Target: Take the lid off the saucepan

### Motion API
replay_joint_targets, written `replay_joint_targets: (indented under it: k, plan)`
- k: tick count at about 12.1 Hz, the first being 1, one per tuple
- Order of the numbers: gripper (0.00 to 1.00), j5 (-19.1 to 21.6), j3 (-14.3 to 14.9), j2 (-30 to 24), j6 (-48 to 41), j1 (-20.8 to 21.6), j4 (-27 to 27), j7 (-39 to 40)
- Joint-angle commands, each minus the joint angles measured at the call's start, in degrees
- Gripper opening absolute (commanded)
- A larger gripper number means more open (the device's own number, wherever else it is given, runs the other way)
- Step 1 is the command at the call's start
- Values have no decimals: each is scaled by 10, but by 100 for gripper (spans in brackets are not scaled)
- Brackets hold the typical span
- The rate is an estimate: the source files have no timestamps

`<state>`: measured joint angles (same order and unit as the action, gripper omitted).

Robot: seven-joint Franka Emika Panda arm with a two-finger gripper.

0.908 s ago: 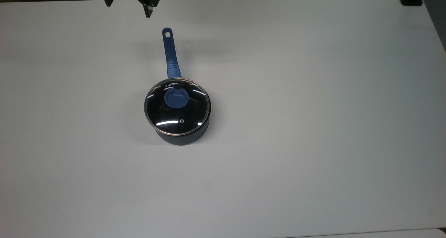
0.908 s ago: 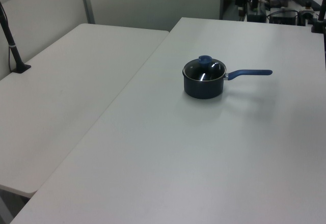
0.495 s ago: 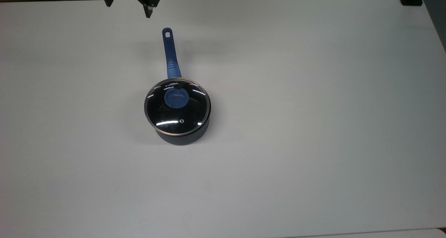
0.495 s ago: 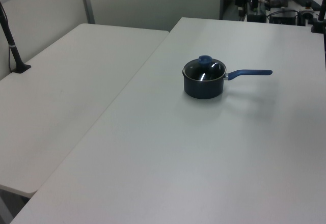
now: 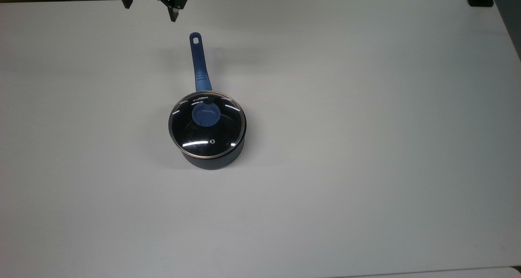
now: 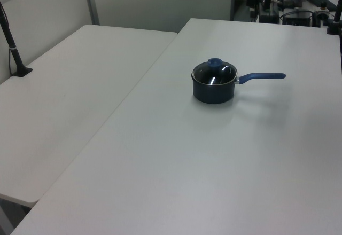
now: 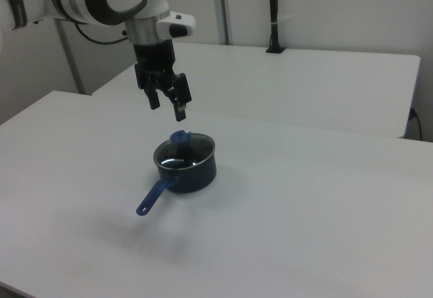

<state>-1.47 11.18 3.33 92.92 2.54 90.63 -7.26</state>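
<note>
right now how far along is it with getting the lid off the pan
Nothing is done yet: the clear glass lid with a blue knob sits on the dark navy saucepan. The black two-finger gripper hangs open in the air, holding nothing. Descending, grasping the knob and lifting all remain.

White table [image 5: 366, 147], the lidded saucepan [image 5: 211, 158] its sole apparent load, handle [image 5: 199, 64] flat-looking.

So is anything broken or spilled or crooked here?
Nothing stands out. The lid sits flat on the saucepan, which stands upright on the table. The open end effector hangs above it, touching nothing.
</note>
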Motion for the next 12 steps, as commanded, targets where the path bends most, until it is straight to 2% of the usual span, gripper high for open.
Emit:
replay_joint_targets:
  k: [1, 4, 6, 10, 12]
  plan:
    - [100, -5, 1, 14, -5, 6, -13, 5]
    - [100, 2, 1, 32, 1, 6, -14, 5]
    - [100, 3, -1, 41, 37, 9, -14, 5]
    - [100, 29, -5, 81, 94, 14, -15, -6]
    - [100, 45, -5, 101, 118, 30, -15, -11]
